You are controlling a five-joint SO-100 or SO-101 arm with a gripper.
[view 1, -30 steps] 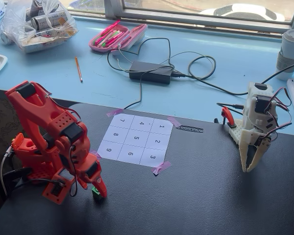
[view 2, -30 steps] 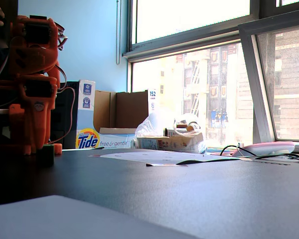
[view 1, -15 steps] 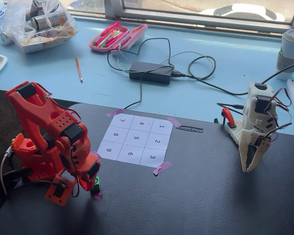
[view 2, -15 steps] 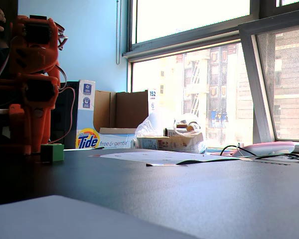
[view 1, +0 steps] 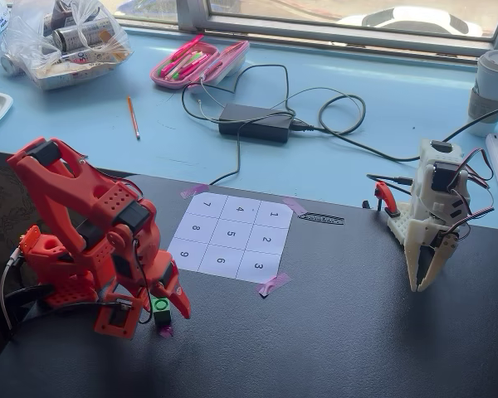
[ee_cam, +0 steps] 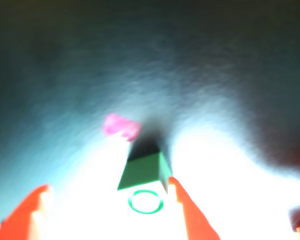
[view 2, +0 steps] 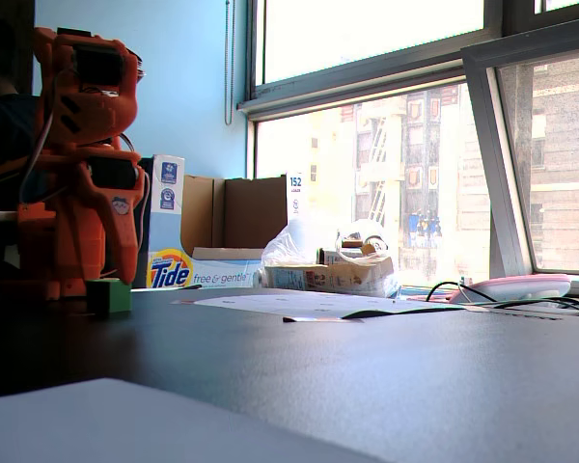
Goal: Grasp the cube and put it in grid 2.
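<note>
The orange two-finger gripper is hanging low over the black tabletop with its fingers spread, straddling the small bright green cube without visibly clamping it. In the wrist view the cube is sitting between the two orange fingertips, much closer to the right one, which is just touching or nearly touching its corner; the left fingertip is standing well apart from it. A green ring mark is showing on the cube's washed-out top face. A scrap of pink tape is lying just beyond the cube.

In a fixed view the white paper grid sheet is lying well apart from the cube, up and to the right, taped at its corners and printed 7, 4, 1, then 8, 5, 2, then 9, 6, 3. The white paper square printed "2" is lying bare. In the low fixed view a white and orange box is reading "Tide free & gentle", and a card behind it is reading "152".
</note>
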